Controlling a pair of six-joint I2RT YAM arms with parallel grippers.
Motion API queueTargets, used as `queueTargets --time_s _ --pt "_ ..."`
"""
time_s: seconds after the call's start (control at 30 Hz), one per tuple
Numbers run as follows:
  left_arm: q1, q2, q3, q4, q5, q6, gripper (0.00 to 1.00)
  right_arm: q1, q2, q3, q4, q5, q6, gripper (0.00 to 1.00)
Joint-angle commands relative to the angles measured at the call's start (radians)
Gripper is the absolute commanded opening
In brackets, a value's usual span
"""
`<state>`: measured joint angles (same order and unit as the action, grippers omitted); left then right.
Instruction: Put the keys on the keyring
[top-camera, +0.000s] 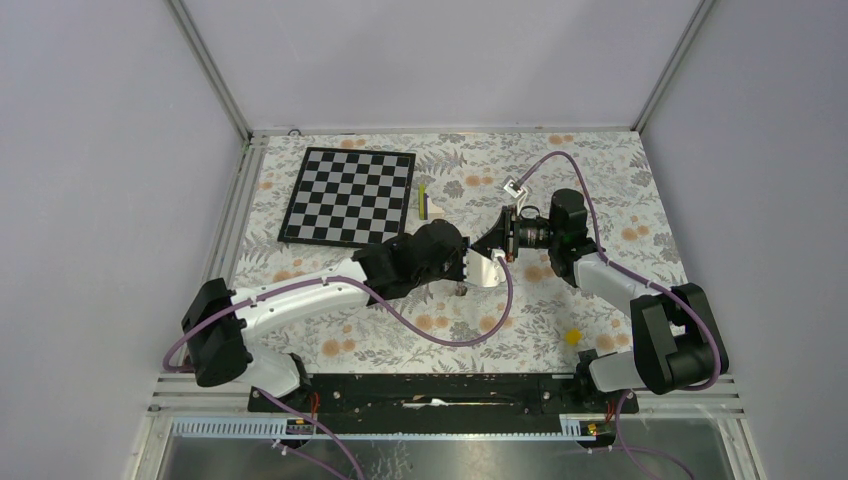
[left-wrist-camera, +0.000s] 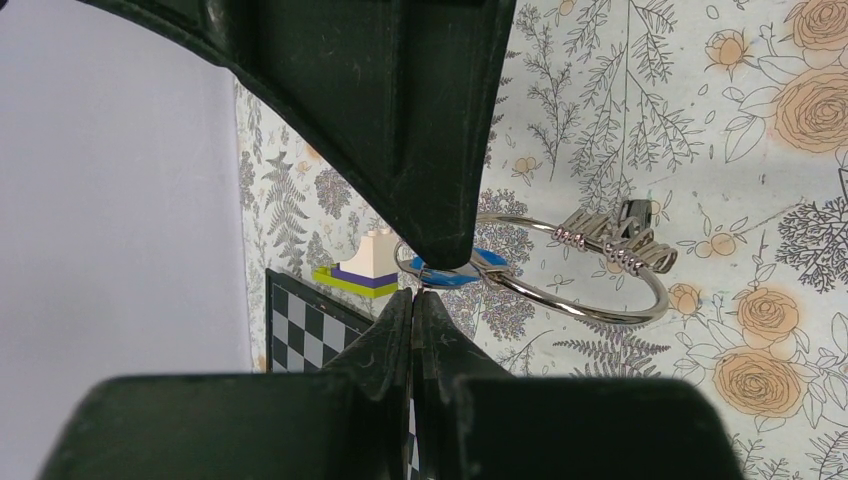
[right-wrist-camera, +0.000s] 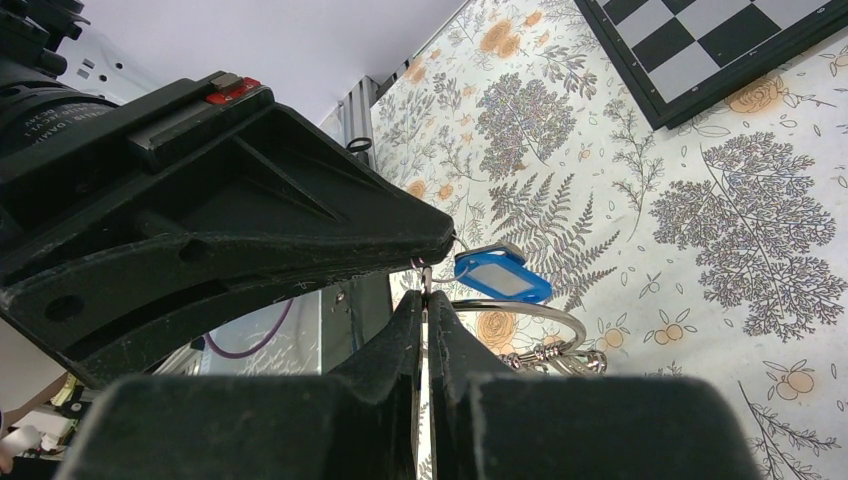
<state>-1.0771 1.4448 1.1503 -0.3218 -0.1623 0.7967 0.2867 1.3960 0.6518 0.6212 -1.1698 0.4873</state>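
The keyring (left-wrist-camera: 600, 303) is a thin silvery ring held above the floral cloth, with a fan of small metal pieces (left-wrist-camera: 615, 243) on its far side. A dark piece among them may be the black key; I cannot tell. My left gripper (left-wrist-camera: 413, 293) is shut, pinching the thin wire loop of the blue key tag. The blue key tag (right-wrist-camera: 497, 273) hangs right beside the ring (right-wrist-camera: 545, 312). My right gripper (right-wrist-camera: 425, 296) is shut on the ring's near edge. In the top view both grippers meet tip to tip (top-camera: 488, 255) mid-table.
A checkerboard (top-camera: 348, 196) lies at the back left, with a small cream, purple and lime block (left-wrist-camera: 362, 268) beside it. A small yellow block (top-camera: 572, 337) sits at the front right. Purple cables loop over both arms.
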Motion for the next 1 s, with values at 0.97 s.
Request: queueTargets --time_s 0.97 --pt "-0.018 0.014 0.078 0.109 -0.061 -0.027 0.00 0.032 0.019 0.053 -0.055 0.003 -0.082 0.00"
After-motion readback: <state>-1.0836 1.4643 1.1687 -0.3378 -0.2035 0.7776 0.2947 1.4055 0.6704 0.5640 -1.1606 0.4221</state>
